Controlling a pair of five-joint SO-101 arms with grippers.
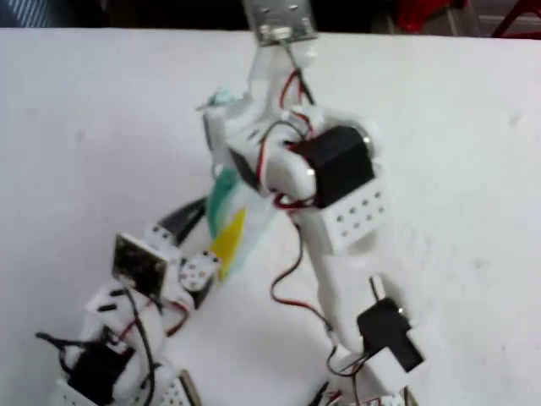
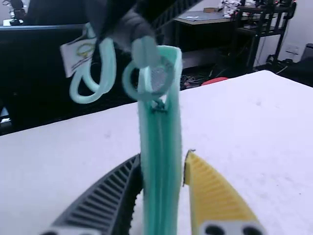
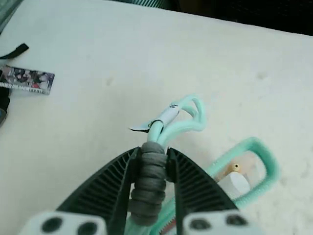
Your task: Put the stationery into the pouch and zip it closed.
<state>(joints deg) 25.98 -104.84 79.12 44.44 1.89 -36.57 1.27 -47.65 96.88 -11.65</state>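
Right wrist view: right gripper [image 3: 153,152] pinches the grey pull [image 3: 146,191]; left gripper [image 2: 164,161] clamps the mint pouch [image 2: 159,112]; a printed card [image 3: 27,78] lies well apart.

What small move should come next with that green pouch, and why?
Probably the right gripper tugs the grey pull slightly farther from the left gripper, which clamps the pouch: the slider sits near the pouch's far end, maybe not home.

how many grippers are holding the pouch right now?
2. Left gripper clamps the mint pouch across its zip edge; right gripper is shut on the grey wrapped tab at its looped end.
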